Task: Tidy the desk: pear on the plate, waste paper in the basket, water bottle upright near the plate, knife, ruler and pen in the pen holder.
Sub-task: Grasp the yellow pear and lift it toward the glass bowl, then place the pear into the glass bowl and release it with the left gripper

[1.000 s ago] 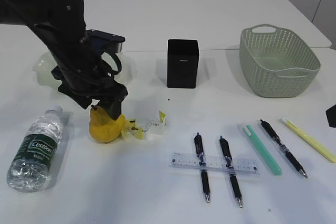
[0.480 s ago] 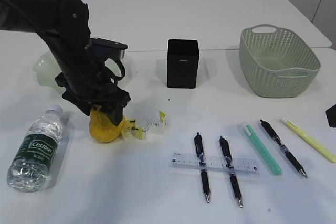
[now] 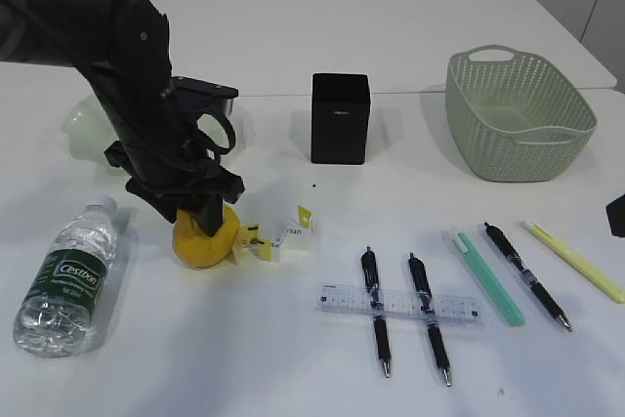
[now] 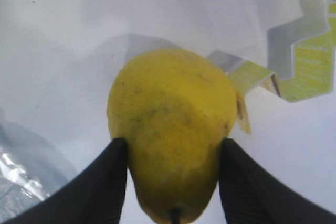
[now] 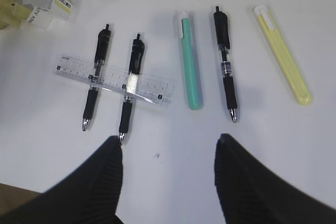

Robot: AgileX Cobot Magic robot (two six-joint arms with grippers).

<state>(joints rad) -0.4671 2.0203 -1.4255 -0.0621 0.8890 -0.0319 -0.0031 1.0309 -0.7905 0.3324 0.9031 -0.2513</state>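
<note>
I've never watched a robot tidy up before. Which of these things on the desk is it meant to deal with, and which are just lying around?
For the job:
pear
plate
water bottle
waste paper
basket
pen holder
ruler
black pens
green knife
yellow knife

Just lying about:
nothing that I can see

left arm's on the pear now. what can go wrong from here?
1. The left tool grips the pear by its narrow stem end; the round skin may slip on lifting.
2. The paper lies against the pear and may drag along.
3. The bottle lies on its side nearby; a swing toward the plate could roll it.
</note>
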